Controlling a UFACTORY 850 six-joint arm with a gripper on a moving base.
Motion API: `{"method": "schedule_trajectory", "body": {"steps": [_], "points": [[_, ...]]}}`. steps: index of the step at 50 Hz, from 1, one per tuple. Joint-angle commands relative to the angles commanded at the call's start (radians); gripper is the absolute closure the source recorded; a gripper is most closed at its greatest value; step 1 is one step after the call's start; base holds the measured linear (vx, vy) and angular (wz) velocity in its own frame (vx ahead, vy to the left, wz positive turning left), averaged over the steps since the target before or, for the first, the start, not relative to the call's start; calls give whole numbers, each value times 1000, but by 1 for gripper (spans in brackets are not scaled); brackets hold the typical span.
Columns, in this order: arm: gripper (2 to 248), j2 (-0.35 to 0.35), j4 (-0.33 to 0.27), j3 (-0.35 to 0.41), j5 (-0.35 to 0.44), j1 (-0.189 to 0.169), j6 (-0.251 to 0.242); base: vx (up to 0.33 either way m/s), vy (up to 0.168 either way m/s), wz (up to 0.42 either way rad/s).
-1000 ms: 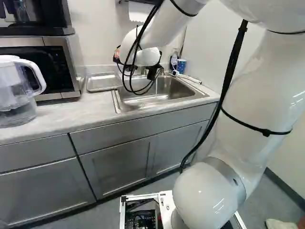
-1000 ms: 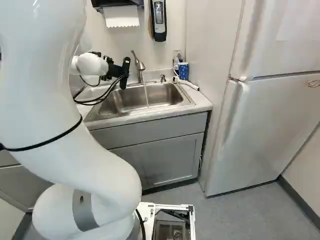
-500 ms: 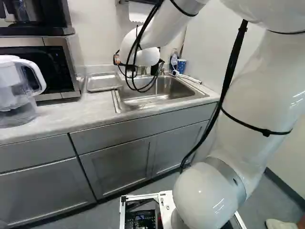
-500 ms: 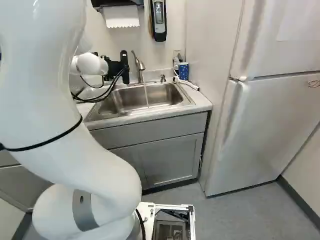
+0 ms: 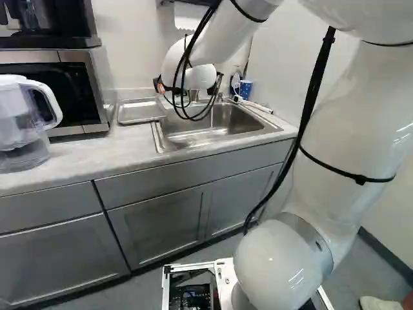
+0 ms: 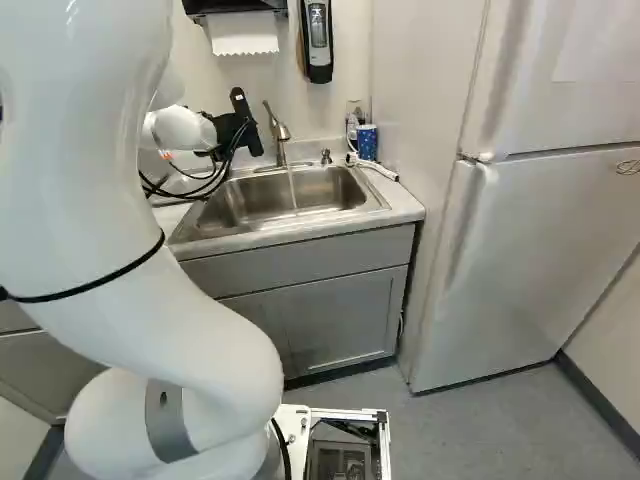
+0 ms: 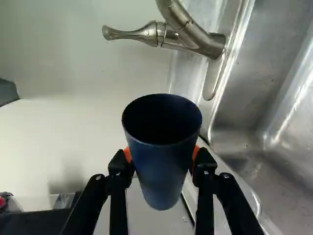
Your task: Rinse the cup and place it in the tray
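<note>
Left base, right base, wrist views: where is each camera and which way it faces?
Left base: behind arm, left side; looks ahead at microwave, sink; arm shows.
Right base: behind arm, right side; looks ahead at sink, refrigerator; arm shows.
Wrist: on the wrist, along the jaws, at the blue cup; jaws show.
All three share the sink.

Cup [image 7: 164, 171]: plain dark navy, near-black inside. End effector [image 6: 245, 122]: black, orange pads [image 7: 197, 152]. Arm [image 5: 348, 110]: white, black cables [image 5: 317, 71]. Tray [image 5: 139, 112], sink [image 6: 235, 205]: silver-grey. Tabletop [image 5: 97, 150]: pale grey, faintly mottled. Cabinets [image 5: 158, 223]: plain grey. Tumbler [image 6: 367, 143]: blue, pale specks. Fridge [image 6: 530, 250]: silver-grey.
</note>
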Motion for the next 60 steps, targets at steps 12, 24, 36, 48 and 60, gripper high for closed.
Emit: {"method": "schedule_trajectory", "body": {"steps": [12,24,36,48,60], "points": [[125,0,0,0,0,0,-126,0,0,0],[125,0,0,0,0,0,-252,0,0,0],[125,0,0,0,0,0,-378,0,0,0],[125,0,0,0,0,0,-504,0,0,0],[125,0,0,0,0,0,-631,0,0,0]]}}
